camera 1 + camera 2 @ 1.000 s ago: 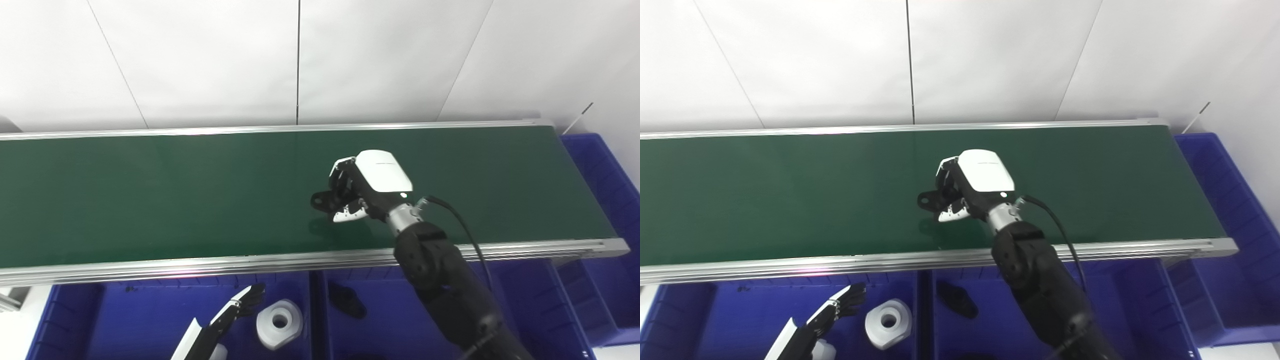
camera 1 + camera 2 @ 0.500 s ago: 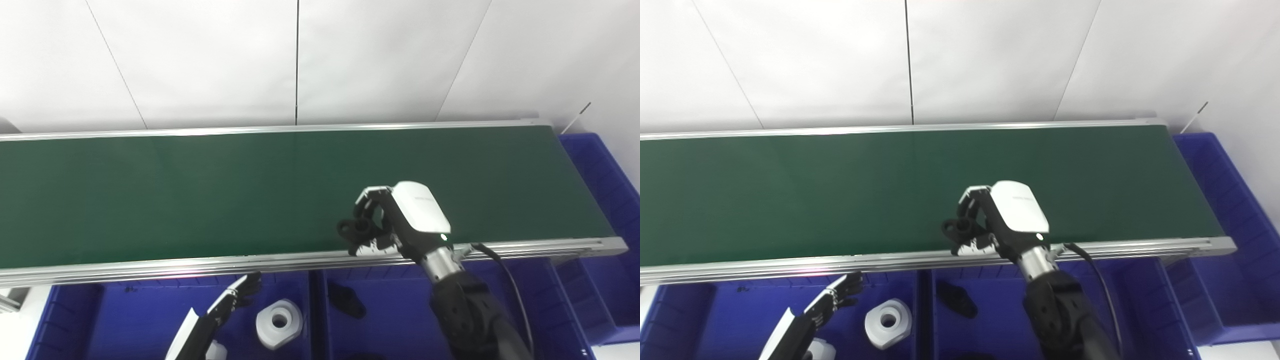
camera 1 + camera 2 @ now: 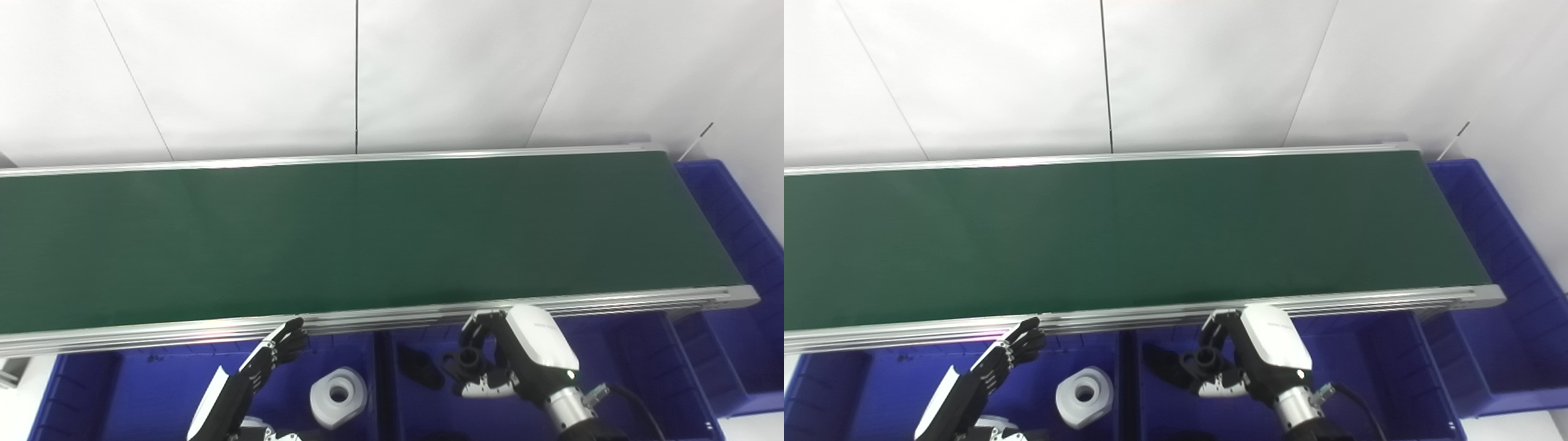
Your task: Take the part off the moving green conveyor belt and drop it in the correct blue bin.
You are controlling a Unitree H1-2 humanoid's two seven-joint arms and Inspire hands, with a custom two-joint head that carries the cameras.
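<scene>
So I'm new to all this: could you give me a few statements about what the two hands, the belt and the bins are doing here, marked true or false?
1. The right hand holds a black part. True.
2. That hand is over the green belt. False: it is over a blue bin.
3. A white part lies in the bin on the left. True.
4. The left hand grips the white part. False: it is open, holding nothing.
5. A part rides on the belt. False: none shows.
</scene>
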